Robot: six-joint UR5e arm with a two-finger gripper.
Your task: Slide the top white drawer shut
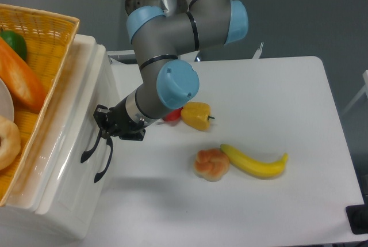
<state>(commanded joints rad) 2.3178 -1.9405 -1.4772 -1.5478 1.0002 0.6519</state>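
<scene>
Where pincer (103, 127) meets top white drawer (86, 114), jaws indistinct, handle half-hidden

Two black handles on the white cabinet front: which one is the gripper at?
The upper handle, the top white drawer's. The gripper sits at its top end; the lower handle hangs below and nearer the table, apart from it.

The gripper's (102, 125) fingertips merge with the black handle (91, 150) on the top white drawer (80, 143), so whether they grip it cannot be told. Left of the gripper, the wicker basket (40, 45) runs off the frame. Right of it, the arm hides most of a red thing (171, 116).
</scene>
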